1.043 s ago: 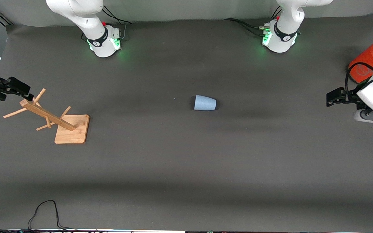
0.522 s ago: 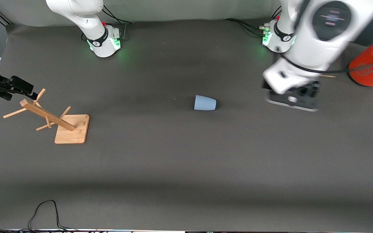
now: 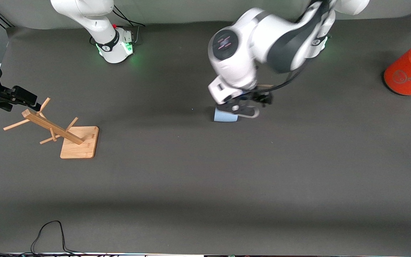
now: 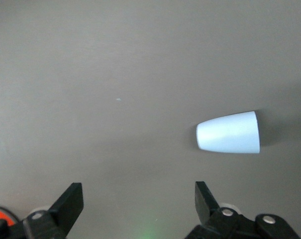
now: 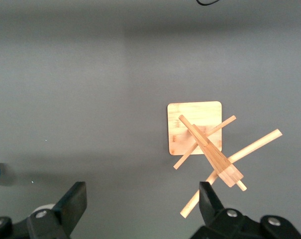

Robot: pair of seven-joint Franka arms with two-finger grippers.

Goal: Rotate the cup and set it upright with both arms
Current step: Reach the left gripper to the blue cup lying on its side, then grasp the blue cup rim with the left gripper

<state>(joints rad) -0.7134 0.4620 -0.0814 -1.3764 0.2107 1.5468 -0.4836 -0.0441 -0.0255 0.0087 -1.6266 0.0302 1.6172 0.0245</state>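
The matte pale-blue tapered cup [image 3: 223, 116] lies on its side mid-table. The left gripper [image 4: 139, 204] hovers over it, fingers wide, empty. The right gripper [image 5: 143, 204], equally wide, waits above the wooden peg rack [image 3: 54, 129].

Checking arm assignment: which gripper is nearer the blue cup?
Left. The left gripper hangs open right over the cup, which lies on its side; the right gripper waits open above the wooden rack.
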